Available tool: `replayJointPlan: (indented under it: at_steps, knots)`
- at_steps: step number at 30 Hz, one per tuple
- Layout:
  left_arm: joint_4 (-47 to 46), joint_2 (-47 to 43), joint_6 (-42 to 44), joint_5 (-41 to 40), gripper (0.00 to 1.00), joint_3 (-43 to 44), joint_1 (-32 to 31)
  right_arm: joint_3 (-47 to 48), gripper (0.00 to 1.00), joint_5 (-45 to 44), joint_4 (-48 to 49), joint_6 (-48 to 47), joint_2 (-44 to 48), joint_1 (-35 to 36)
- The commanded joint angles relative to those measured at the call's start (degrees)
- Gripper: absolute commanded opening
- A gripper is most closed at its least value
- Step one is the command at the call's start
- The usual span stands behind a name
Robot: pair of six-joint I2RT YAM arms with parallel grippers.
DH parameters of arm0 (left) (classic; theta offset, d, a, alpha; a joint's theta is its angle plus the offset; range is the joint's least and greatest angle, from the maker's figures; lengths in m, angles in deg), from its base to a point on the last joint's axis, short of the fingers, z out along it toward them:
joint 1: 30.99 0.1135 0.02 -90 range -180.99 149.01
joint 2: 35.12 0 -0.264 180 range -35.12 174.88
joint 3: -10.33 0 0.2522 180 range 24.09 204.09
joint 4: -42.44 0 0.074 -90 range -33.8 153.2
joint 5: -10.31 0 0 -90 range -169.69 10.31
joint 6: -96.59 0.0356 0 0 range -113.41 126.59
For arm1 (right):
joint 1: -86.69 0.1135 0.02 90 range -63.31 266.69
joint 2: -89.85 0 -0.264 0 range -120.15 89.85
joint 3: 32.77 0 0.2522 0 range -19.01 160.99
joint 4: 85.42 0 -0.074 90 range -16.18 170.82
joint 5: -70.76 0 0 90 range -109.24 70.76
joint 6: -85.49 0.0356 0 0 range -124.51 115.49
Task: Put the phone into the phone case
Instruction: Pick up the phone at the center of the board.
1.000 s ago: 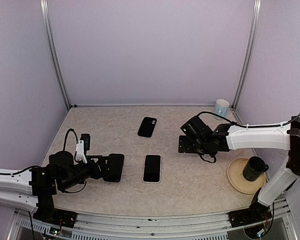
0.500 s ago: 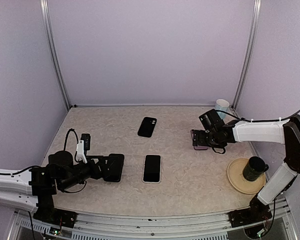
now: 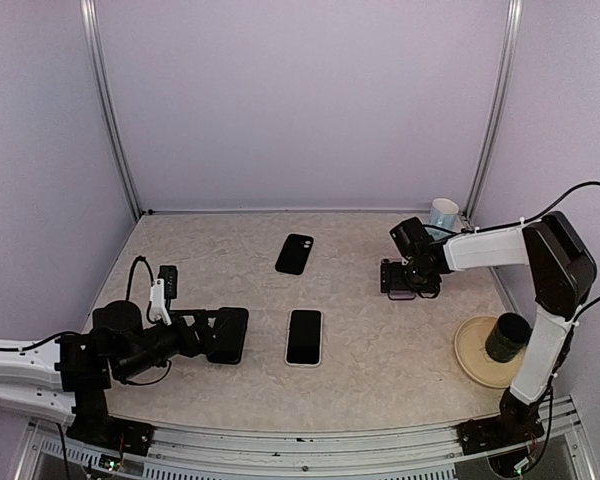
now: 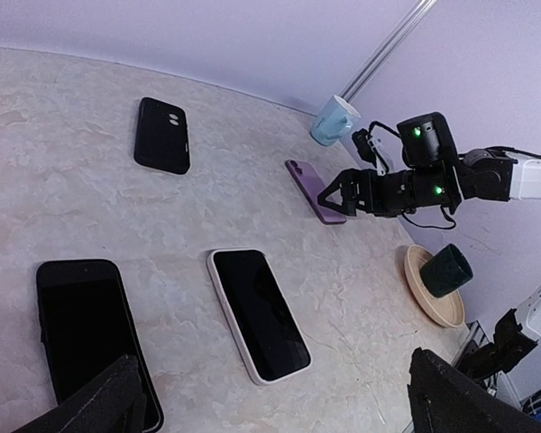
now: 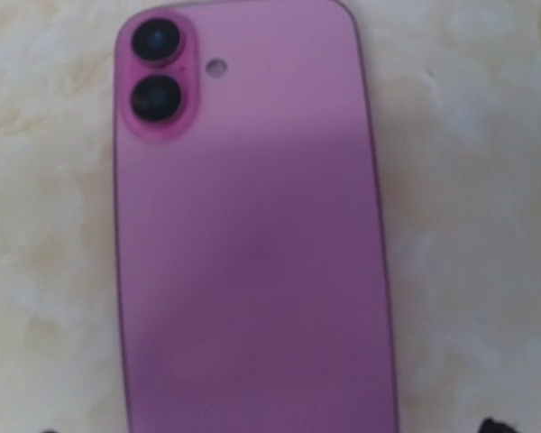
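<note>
2 hands, fingers apart | R hand (image 4: 335, 194) over purple phone (image 5: 252, 244), camera side up | L hand (image 3: 208, 335) near black phone (image 4: 90, 329)

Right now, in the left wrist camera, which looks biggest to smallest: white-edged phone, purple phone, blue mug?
1. white-edged phone.
2 and 3. purple phone and blue mug look about alike, so no ranking.
The white-edged phone lies nearest the camera, which makes it look bigger.
</note>
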Motion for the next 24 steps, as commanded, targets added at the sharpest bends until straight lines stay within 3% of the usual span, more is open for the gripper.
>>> replayJointPlan:
  at_steps: [1,17,24]
  knots:
    - [0.34,-0.89,-0.29,0.18,0.99,0.00,0.44,2.96,1.00,1.21,-0.29,-1.98,-3.43,-1.55]
    - [-0.01,-1.27,-0.79,0.25,0.99,-0.68,0.49,9.33,0.99,4.61,-1.30,-6.98,-10.75,-4.84]
    - [0.09,-1.94,-1.32,0.14,0.99,-1.41,0.43,10.62,0.94,5.16,-2.00,-8.01,-13.01,-5.51]
